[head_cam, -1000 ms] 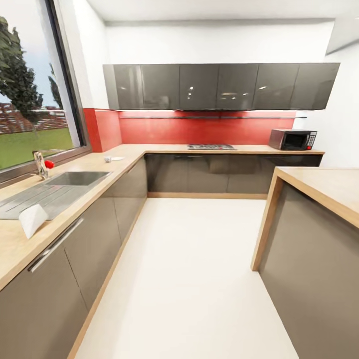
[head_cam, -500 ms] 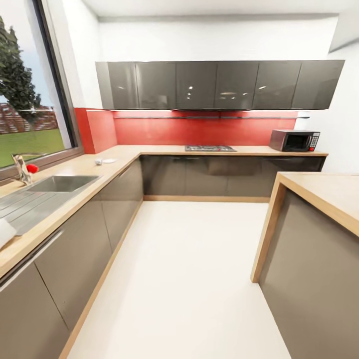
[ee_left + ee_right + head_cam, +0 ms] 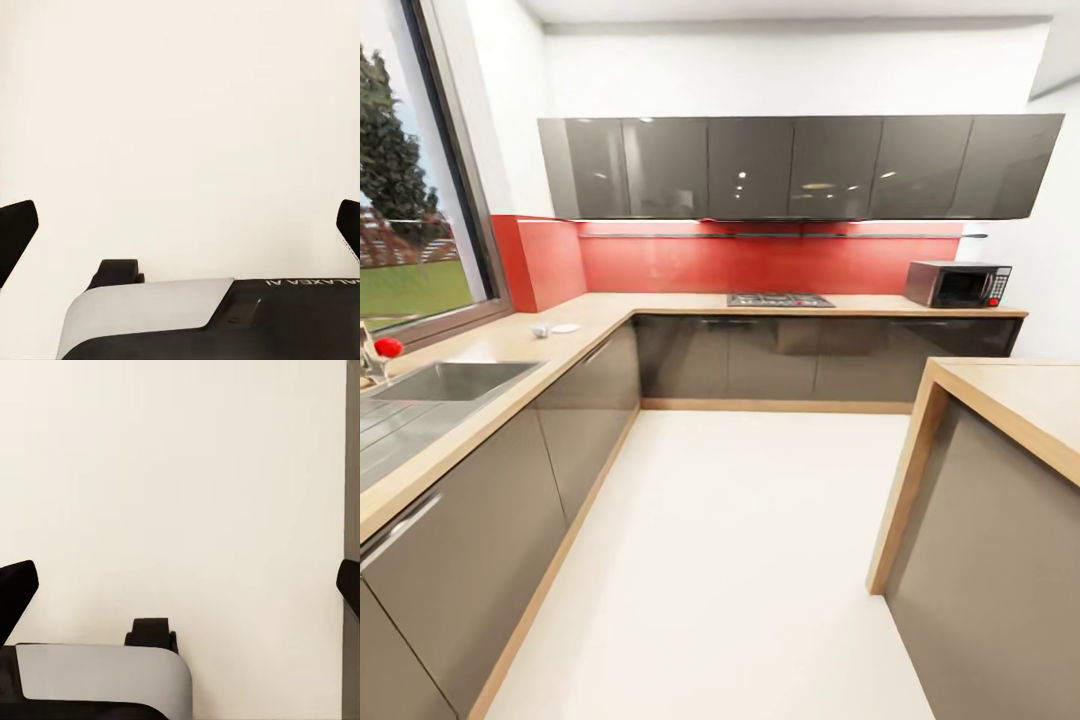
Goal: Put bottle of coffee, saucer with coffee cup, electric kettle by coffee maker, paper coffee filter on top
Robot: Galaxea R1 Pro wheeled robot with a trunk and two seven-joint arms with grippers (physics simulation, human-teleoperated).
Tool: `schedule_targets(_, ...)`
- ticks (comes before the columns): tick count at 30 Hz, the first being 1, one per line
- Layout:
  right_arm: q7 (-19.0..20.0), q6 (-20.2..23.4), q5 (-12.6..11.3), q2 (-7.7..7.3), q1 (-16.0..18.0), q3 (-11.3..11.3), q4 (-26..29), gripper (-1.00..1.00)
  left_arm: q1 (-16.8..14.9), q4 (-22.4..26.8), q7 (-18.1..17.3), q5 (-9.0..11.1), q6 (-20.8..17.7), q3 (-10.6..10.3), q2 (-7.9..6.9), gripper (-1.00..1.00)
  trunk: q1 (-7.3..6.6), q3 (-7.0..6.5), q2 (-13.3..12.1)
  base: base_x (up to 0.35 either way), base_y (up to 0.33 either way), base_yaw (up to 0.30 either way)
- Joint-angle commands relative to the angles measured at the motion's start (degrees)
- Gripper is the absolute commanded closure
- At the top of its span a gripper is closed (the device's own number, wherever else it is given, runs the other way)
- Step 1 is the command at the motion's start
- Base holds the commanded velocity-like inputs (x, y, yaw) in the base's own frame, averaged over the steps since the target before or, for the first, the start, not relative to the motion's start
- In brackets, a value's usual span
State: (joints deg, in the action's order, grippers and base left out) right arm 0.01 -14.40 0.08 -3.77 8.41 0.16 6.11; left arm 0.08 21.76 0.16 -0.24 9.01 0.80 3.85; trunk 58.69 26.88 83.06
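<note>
Looking down the kitchen aisle from the head view, you have the kitchen countertop (image 3: pixel 500 345) running along your left as a long beige worktop with the steel sink (image 3: pixel 450 380) set into it. On that worktop, near the corner under the red backsplash (image 3: pixel 770 262), the coffee cup (image 3: pixel 540 329) sits just beside the saucer (image 3: pixel 566 327), cup on the bare wood rather than on the plate; whether they touch is too small to tell. A red-knobbed tap (image 3: pixel 380 352) stands at the sink's window side. Along the far wall you see a hob (image 3: pixel 779 299) and a microwave (image 3: pixel 958 283) on the back worktop, with dark grey wall cabinets (image 3: pixel 800 166) above. A second beige-topped island (image 3: pixel 1010 395) stands at your right, and pale floor (image 3: pixel 730 540) lies between.

In the left wrist view your left pincer (image 3: pixel 180 225) is spread wide, its dark fingertips (image 3: pixel 16 232) at opposite edges over pale floor, holding nothing. In the right wrist view your right pincer (image 3: pixel 180 585) is equally wide and empty, over the same pale floor with a grey cabinet edge (image 3: pixel 352 510) alongside.
</note>
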Motion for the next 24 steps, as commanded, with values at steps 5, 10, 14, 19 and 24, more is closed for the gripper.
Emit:
schedule_targets(5, 0.0, -0.2, 0.0, -0.01, 0.0, 0.0, 0.0, -1.0, 0.0, 0.0, 0.0, 0.0, 0.1, 0.1, 0.02, -1.0, 0.03, 0.05, 0.0, 0.325, -0.003, 0.0)
schedule_targets(10, 0.0, -0.2, 0.0, -0.01, 0.0, 0.0, 0.0, -1.0, 0.0, 0.0, 0.0, 0.0, 0.1, 0.1, 0.02, -1.0, 0.03, 0.05, 0.0, 0.327, -0.001, 0.0)
schedule_targets(14, 0.0, -0.2, 0.0, -0.01, 0.0, 0.0, 0.0, -1.0, 0.0, 0.1, 0.0, 0.0, 0.1, 0.1, 0.02, -1.0, 0.03, 0.05, 0.0, 0.327, 0.0, 0.014)
schedule_targets(19, 0.0, -0.2, 0.0, -0.01, 0.0, 0.0, 0.0, -1.0, 0.0, 0.1, 0.0, 0.0, 0.1, 0.1, 0.02, -1.0, 0.03, 0.05, 0.0, 0.327, 0.0, 0.054)
schedule_targets(24, 0.0, -0.2, 0.0, -0.01, 0.0, 0.0, 0.0, -1.0, 0.0, 0.0, 0.0, 0.0, 0.1, 0.1, 0.02, -1.0, 0.03, 0.05, 0.0, 0.327, 0.0, 0.078)
